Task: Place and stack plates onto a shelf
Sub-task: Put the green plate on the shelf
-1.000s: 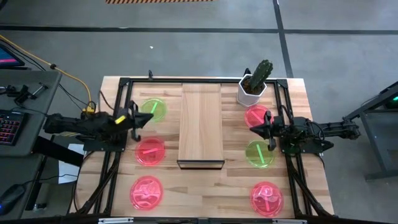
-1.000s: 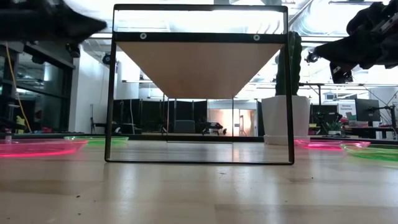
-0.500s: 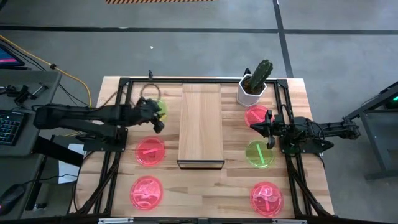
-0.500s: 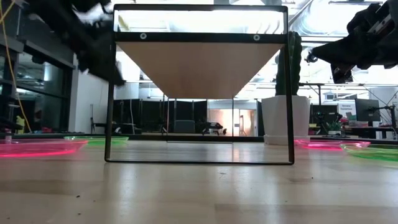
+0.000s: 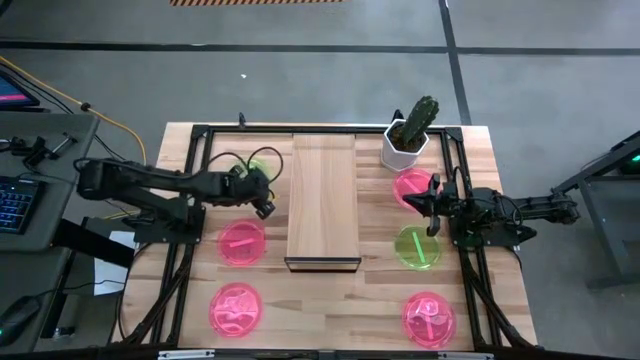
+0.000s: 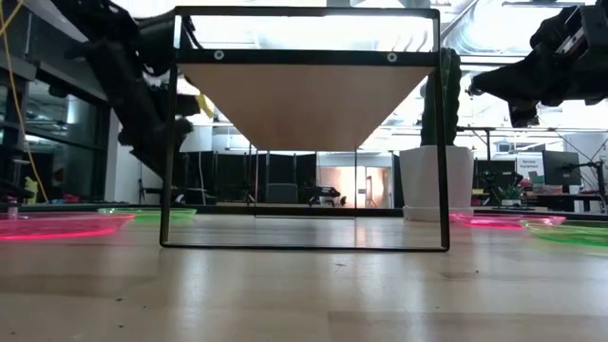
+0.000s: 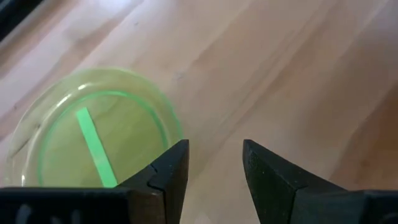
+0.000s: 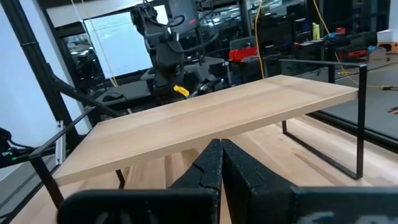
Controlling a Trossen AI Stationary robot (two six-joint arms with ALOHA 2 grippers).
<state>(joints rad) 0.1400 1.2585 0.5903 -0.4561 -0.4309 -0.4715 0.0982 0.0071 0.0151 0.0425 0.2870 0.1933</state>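
Note:
The light-wood shelf [image 5: 323, 200] stands mid-table on a dark frame [image 6: 169, 142]. On its left lie a green plate [image 5: 247, 170] and two pink plates [image 5: 241, 242] [image 5: 236, 309]. On its right lie a pink plate [image 5: 413, 186], a green plate [image 5: 417, 246] and a pink plate [image 5: 428, 318]. My left gripper [image 5: 264, 203] is open and empty above the left green plate's shelf-side rim [image 7: 168, 118]. My right gripper [image 5: 408, 206] is shut and empty, held above the table between the far right pink and green plates.
A white pot with a cactus [image 5: 408, 135] stands at the far right beside the shelf's far end. Dark frame bars [image 5: 200, 140] run along the table's left, right and far sides. Bare wood lies between the shelf and the plates [image 7: 280, 74].
My left gripper has swung toward the table's right edge and come down, from left of the green plate to over its shelf-side rim, tipping its fingers toward the table. No plate has moved.

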